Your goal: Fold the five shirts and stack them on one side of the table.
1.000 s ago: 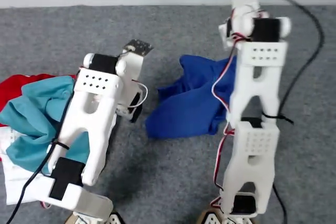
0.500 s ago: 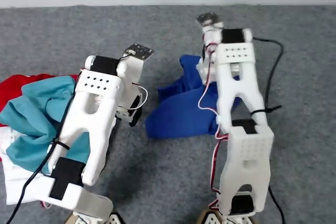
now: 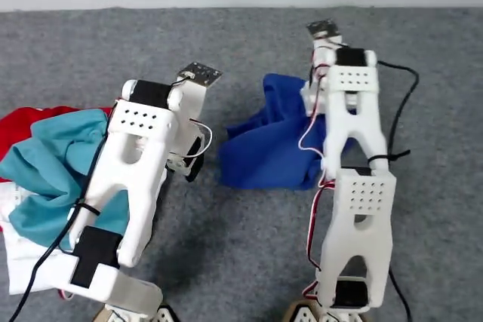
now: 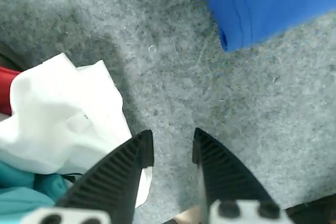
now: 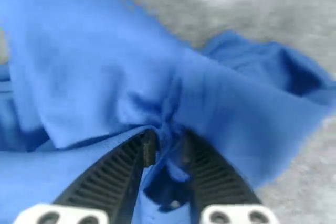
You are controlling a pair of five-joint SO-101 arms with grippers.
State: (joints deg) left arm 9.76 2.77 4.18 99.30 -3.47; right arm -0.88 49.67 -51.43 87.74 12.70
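- Right now the right gripper (image 5: 165,140) is closing on a bunched fold of the crumpled royal-blue cotton shirt (image 3: 260,156). The shirt lies mid-way across the grey felt-covered table (image 3: 226,43), under and beside the right arm.
- The left gripper (image 4: 169,141) hangs just above bare felt with its jaws a little apart, holding nothing. It sits between the blue shirt and the heap at the left edge.
- That heap has a teal shirt (image 3: 53,164) lying over a red shirt (image 3: 19,124), with a rumpled white shirt (image 4: 63,114) on the near side. None of them looks folded.
- To my eye the step in hand is spreading the blue shirt flat. The pinch seems to take several layers at once. I'd say a slow, low pull away from the left arm, with the left gripper pinning the near corner, would open the shirt out rather than drag the whole bundle.
- Compared with a second ago, the right arm has come down from a raised reach and settled over the shirt. The shirt's outer edge has drawn in toward that arm, and it sits more bunched. The left arm has not moved.
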